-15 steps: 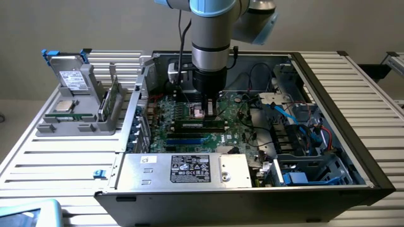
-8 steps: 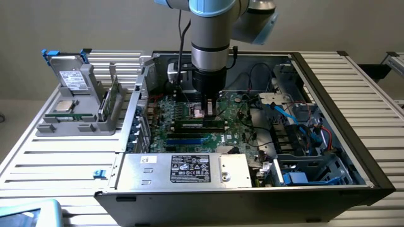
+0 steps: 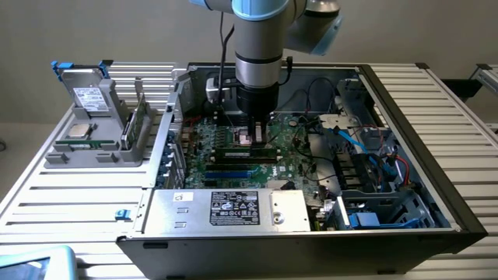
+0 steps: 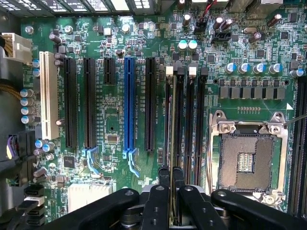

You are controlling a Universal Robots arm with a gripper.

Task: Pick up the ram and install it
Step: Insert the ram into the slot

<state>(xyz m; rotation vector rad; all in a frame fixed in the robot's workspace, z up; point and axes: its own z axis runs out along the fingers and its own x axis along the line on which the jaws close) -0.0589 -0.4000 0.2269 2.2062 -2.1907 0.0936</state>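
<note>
My gripper [image 3: 255, 140] reaches down into the open computer case [image 3: 404, 116], just above the motherboard [image 4: 110, 129]. In the wrist view its two black fingers [image 4: 164, 179] stand close together, shut on the ram [image 4: 171, 139]. The ram shows edge-on as a thin pale strip. It runs along the first of the black memory slots [image 4: 189, 124], in line with it and right over it. I cannot tell whether it is pressed into the slot. The slot's white end latches [image 4: 169, 70] are in sight at the far end.
The open processor socket [image 4: 249, 160] lies beside the memory slots, and long black and blue expansion slots [image 4: 128, 103] on their other side. Cables [image 3: 365, 146] and a power supply [image 3: 233, 209] crowd the case. A grey parts holder [image 3: 93, 137] with a processor chip [image 3: 78, 129] and a labelled drive [image 3: 92, 99] stands at the exterior view's left.
</note>
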